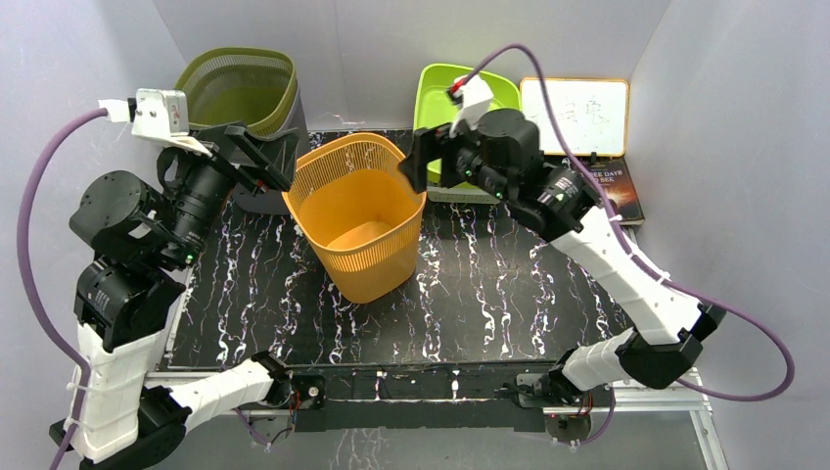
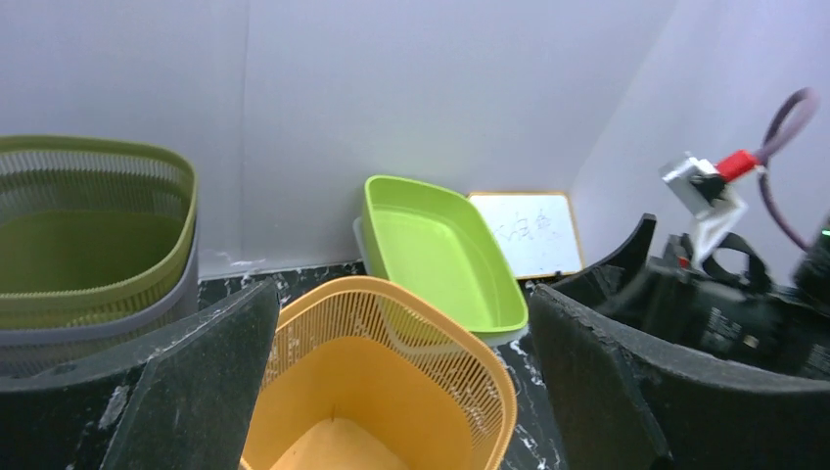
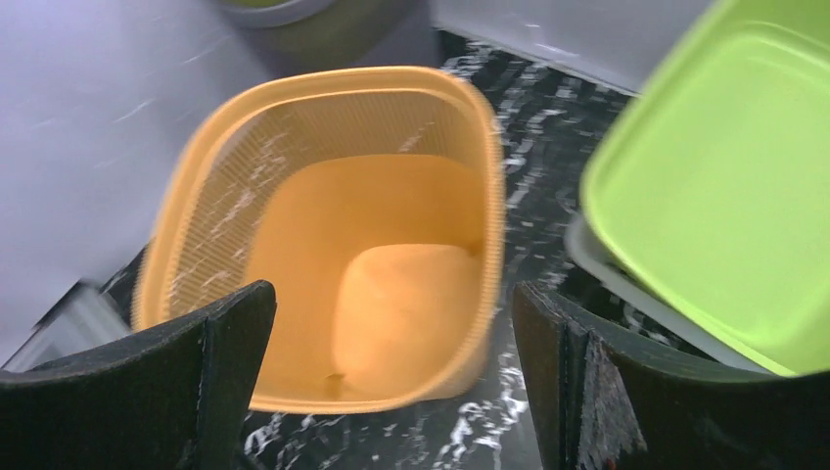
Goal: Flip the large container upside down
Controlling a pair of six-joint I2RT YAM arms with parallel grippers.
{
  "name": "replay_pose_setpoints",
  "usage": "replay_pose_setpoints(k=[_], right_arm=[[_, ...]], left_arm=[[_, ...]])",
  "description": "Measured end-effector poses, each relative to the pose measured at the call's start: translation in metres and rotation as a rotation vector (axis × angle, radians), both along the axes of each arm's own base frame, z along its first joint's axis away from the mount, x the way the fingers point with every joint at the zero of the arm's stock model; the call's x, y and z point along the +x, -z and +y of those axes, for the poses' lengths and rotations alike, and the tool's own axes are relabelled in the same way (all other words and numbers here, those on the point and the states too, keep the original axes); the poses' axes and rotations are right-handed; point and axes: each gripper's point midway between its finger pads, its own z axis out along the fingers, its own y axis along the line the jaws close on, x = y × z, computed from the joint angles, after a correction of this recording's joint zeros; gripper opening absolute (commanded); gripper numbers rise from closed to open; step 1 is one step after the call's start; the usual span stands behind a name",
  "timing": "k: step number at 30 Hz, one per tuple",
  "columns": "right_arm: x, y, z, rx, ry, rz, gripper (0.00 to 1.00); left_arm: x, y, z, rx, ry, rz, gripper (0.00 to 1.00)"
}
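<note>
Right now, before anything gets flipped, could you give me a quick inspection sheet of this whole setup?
Surface: black, white-veined table.
Job's things: orange basket upright, mouth up, nothing inside, mid-table.
Clutter: olive basket back left; lime tray, whiteboard and book back right.
Grippers: left pincer and right pincer both open, on either side of the orange basket's rim, holding nothing.
Cables: purple cables loop off each wrist, away from the basket.
Surroundings: plain pale walls on three sides; nothing else seen.

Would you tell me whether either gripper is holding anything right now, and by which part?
Nothing is held: the left gripper and right gripper are both open near the orange basket.
</note>
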Motion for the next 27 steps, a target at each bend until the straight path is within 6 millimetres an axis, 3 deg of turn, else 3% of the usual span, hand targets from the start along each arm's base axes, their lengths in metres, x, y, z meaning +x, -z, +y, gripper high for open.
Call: replay_pose_setpoints(k=[2, 5, 8, 13, 18, 23, 27], right_arm=[[-0.018, -0.004, 0.027, 0.005, -0.090, -0.006, 0.86], [-0.040, 0.007, 0.068, -0.020, -0.195, 0.013, 0.83], [-0.062, 0.038, 0.108, -0.084, -0.291, 0.054, 0.83], [-0.091, 0.083, 0.159, -0.183, -0.405, 0.105, 0.82], [-0.105, 0.097, 0.178, -0.220, -0.455, 0.110, 0.81], [-0.105, 0.087, 0.182, -0.205, -0.459, 0.088, 0.62], [-0.101, 0.090, 0.191, -0.203, -0.461, 0.089, 0.61]], left_arm=[[0.004, 0.007, 0.003, 0.002, -0.027, 0.013, 0.98], [0.014, 0.029, 0.000, 0.028, -0.047, 0.061, 0.98], [0.022, 0.043, -0.005, 0.051, -0.057, 0.094, 0.98], [0.022, 0.043, -0.005, 0.052, -0.058, 0.096, 0.98], [0.015, 0.038, 0.003, 0.041, -0.066, 0.080, 0.98], [0.006, 0.032, 0.016, 0.022, -0.096, 0.057, 0.98], [-0.002, 0.025, 0.029, 0.002, -0.127, 0.033, 0.98]])
